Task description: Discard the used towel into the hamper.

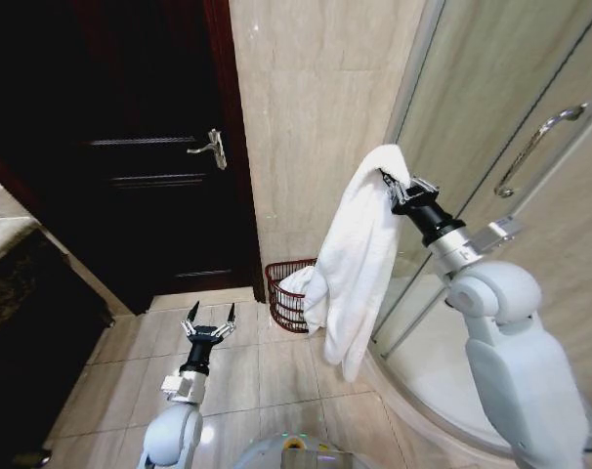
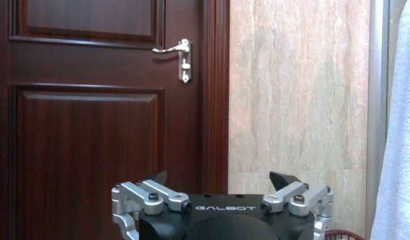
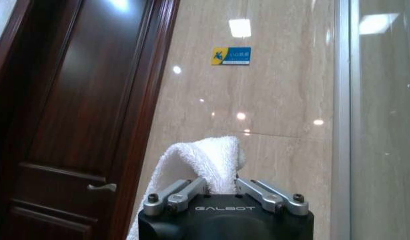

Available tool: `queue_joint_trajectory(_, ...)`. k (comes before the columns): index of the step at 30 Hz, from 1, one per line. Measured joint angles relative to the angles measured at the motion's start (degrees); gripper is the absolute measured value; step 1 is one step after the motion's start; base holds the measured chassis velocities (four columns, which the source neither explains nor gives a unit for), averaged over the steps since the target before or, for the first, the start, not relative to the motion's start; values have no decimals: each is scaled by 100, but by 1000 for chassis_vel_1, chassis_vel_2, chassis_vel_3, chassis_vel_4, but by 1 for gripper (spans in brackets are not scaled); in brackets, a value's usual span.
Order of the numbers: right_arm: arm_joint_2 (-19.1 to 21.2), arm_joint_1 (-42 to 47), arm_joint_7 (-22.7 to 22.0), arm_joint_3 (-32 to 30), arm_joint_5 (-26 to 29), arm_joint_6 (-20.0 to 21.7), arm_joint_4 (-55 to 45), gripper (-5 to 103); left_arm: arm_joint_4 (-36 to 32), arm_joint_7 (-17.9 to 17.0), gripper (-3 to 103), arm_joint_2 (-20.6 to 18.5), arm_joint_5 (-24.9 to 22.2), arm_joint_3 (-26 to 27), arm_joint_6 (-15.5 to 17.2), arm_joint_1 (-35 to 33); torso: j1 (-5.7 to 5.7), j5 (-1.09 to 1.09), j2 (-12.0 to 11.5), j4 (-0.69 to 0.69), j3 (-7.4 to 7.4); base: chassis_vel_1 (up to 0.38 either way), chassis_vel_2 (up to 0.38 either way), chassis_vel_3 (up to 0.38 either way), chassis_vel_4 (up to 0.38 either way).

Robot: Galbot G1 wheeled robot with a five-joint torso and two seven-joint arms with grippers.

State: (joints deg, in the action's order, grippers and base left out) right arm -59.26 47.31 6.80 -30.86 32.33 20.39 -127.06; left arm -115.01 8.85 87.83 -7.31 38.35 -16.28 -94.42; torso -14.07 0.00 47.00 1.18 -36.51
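Note:
A white towel (image 1: pixel 359 254) hangs long and loose from my right gripper (image 1: pixel 394 186), which is shut on its top fold, raised in front of the tiled wall. The right wrist view has the towel (image 3: pixel 201 157) bunched between the closed fingers. Its lower folds drape over and in front of the hamper (image 1: pixel 286 293), a small dark red wire basket on the floor by the wall, whose rim (image 2: pixel 341 234) peeks into the left wrist view. My left gripper (image 1: pixel 209 315) is open, held low above the floor tiles to the left of the hamper, facing the door.
A dark wooden door (image 1: pixel 149 147) with a metal handle (image 1: pixel 210 147) stands to the left. A curved glass shower enclosure (image 1: pixel 511 127) with a bar handle (image 1: pixel 538 147) rises at the right. Light floor tiles (image 1: pixel 276 381) lie in front of the hamper.

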Motion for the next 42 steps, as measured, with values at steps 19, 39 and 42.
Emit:
queue_joint_trajectory(19,-50,43,2,7,-76,-1,22,5,14,8,100,-11,1,12,-14,1,-222,0,494,0,-271,27,26,-30,-26)
queue_joint_trajectory(39,-98,70,-113,32,116,-2,76,5,68,47,100,-1,-12,13,-69,6,-438,0,968,-2,-532,62,70,-63,-64)
queue_joint_trajectory(42,-119,76,-114,35,92,-9,89,5,81,57,100,1,-12,11,-76,8,-473,0,1049,-1,-576,0,0,0,0)
